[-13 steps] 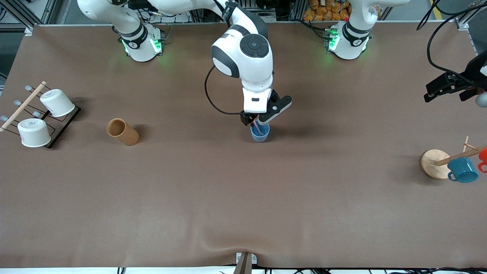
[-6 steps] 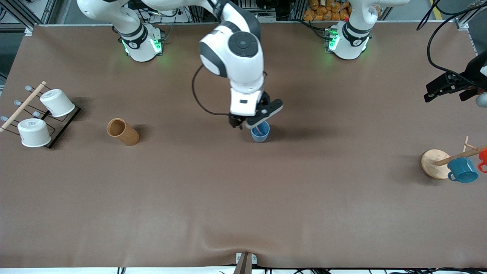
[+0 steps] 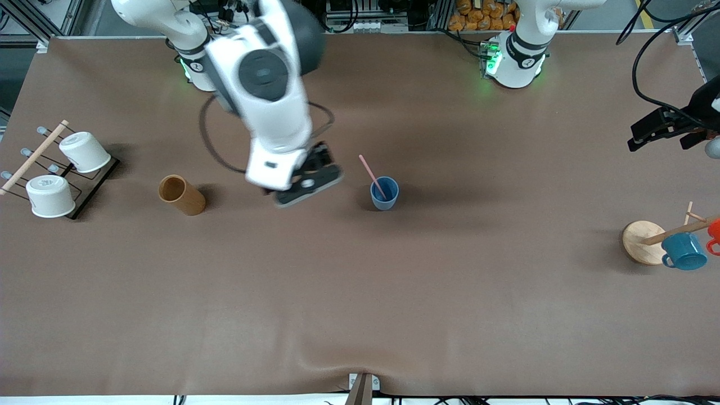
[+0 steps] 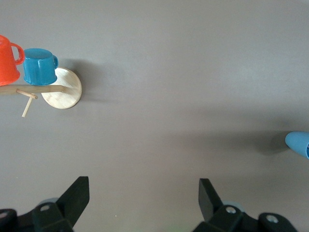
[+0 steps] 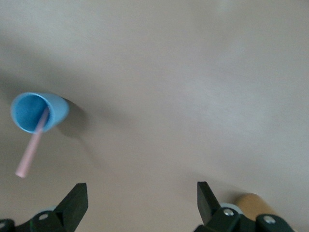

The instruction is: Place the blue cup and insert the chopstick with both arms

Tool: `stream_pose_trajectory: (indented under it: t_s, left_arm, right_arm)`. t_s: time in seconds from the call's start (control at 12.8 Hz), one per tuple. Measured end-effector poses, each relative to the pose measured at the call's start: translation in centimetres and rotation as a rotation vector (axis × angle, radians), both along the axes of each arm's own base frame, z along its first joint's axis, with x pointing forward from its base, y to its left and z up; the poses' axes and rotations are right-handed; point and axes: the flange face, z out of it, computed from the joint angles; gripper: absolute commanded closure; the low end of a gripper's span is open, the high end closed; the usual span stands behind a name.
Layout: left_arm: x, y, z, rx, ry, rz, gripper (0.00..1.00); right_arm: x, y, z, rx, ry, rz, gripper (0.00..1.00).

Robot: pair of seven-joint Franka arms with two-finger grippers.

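**Tabletop inventory: chopstick lodged in blue cup, both grippers empty**

Tabletop (image 3: 360, 292): a brown sheet is seen across the whole front view, with everything below carried on it.

Right arm (image 3: 264, 79): a reach from its base at about 11 o'clock of the front view is recorded. The right gripper (image 3: 304, 188) is held in the air over bare tabletop between the brown cylinder and the blue cup; its fingers (image 5: 72, 203) are spread apart with nothing between them.

Left arm: its base (image 3: 514, 59) is at about 1 o'clock, and the arm waits. The left gripper (image 3: 664, 130) is held up at 3 o'clock, at the left arm's end of the tabletop; its fingers (image 4: 77, 193) are set wide apart and empty.

Mug tree (image 3: 644, 242): a round wooden base with a tilted stem; a teal mug (image 3: 683, 251) and an orange mug (image 3: 714, 233) are hung on it.

Wire rack (image 3: 84, 185): placed at 9 o'clock, with two white cups (image 3: 84, 152) tipped on it and a wooden rod (image 3: 34, 157) across it.

Brown cylinder (image 3: 181, 195): set well apart from the rack, toward the centre.

Blue cup (image 3: 385, 193): stood upright near the centre, mouth open.

Chopstick (image 3: 372, 176): its lower end is inside the blue cup, and it is leaned on the rim toward 11 o'clock.
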Motion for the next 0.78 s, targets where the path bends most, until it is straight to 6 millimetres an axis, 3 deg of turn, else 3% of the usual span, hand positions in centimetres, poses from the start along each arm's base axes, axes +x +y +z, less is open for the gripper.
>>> stream_pose_trajectory:
  t_s: [0.23,0.39,0.62,0.78]
  left_arm:
    - [0.0,0.3,0.6,0.000,-0.013,0.012,0.00]
    - [0.0,0.4,0.8,0.000,-0.018,0.014,0.00]
    - [0.0,0.7,1.0,0.000,-0.023,0.020,0.00]
    - [0.0,1.5,1.1,0.000,-0.025,0.035,0.00]
  right_arm:
    - [4.2,-11.0,1.6,-0.005,0.032,-0.050,0.00]
    - [5.3,-16.9,2.8,-0.003,0.039,-0.127,0.00]
    - [4.5,-24.9,5.3,0.005,0.037,-0.242,0.00]
    - [2.2,-29.2,7.3,0.008,0.032,-0.305,0.00]
